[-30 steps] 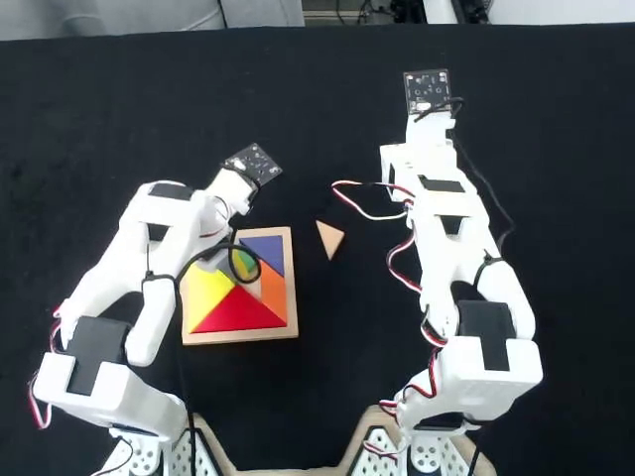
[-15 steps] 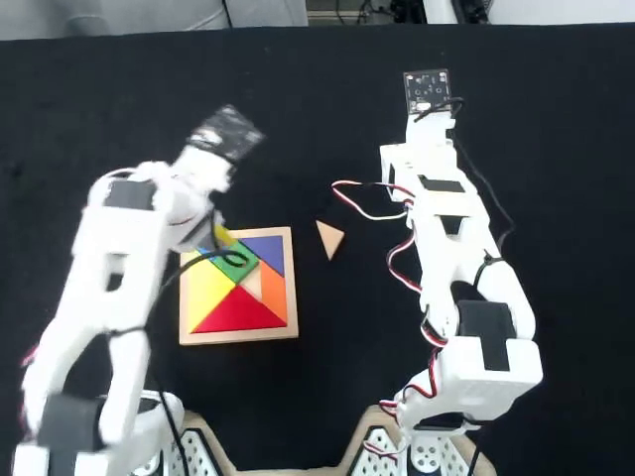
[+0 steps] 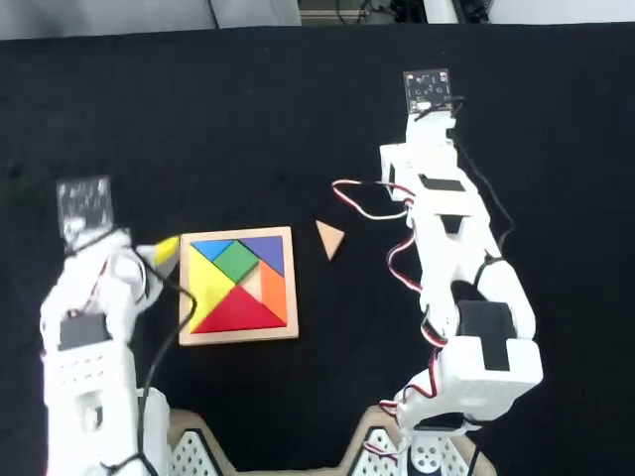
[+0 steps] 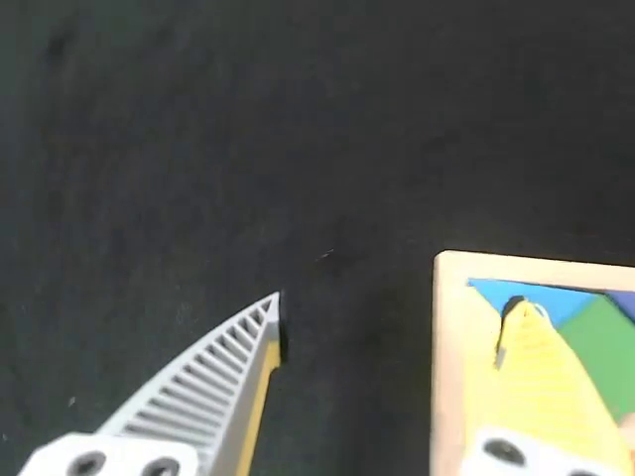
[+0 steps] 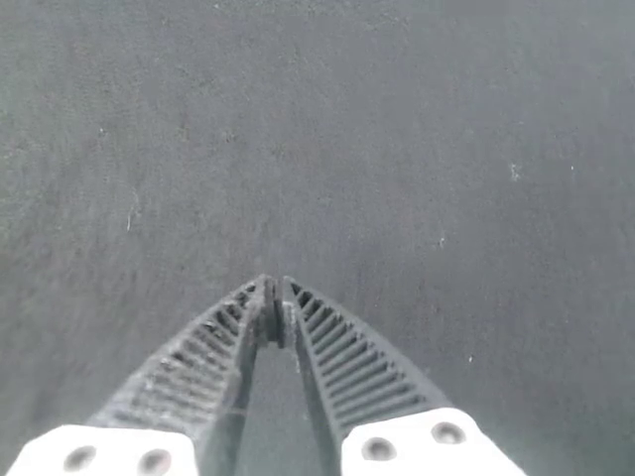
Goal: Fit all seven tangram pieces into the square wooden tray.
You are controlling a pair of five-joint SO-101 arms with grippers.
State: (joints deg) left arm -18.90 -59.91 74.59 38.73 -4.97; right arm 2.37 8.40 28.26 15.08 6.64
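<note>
The square wooden tray (image 3: 238,335) lies left of centre and holds blue, green (image 3: 236,261), purple, yellow (image 3: 205,288), red (image 3: 238,312) and orange pieces. A small pale triangular gap (image 3: 254,286) shows in the tray's middle. A loose tan triangle (image 3: 329,238) rests on the cloth just right of the tray. My left gripper (image 4: 397,317) is open with nothing in it, and its yellow finger (image 3: 167,249) sits at the tray's (image 4: 448,357) far left corner. My right gripper (image 5: 274,300) is shut and empty above bare black cloth.
Black cloth (image 3: 298,119) covers the whole table. The right arm (image 3: 446,228) stretches toward the far side, right of the loose triangle. The left arm (image 3: 89,327) stands folded at the near left. White surfaces border the far edge.
The left arm has swung off the tray and back to the left. The green piece stays in the tray. The right arm has not moved.
</note>
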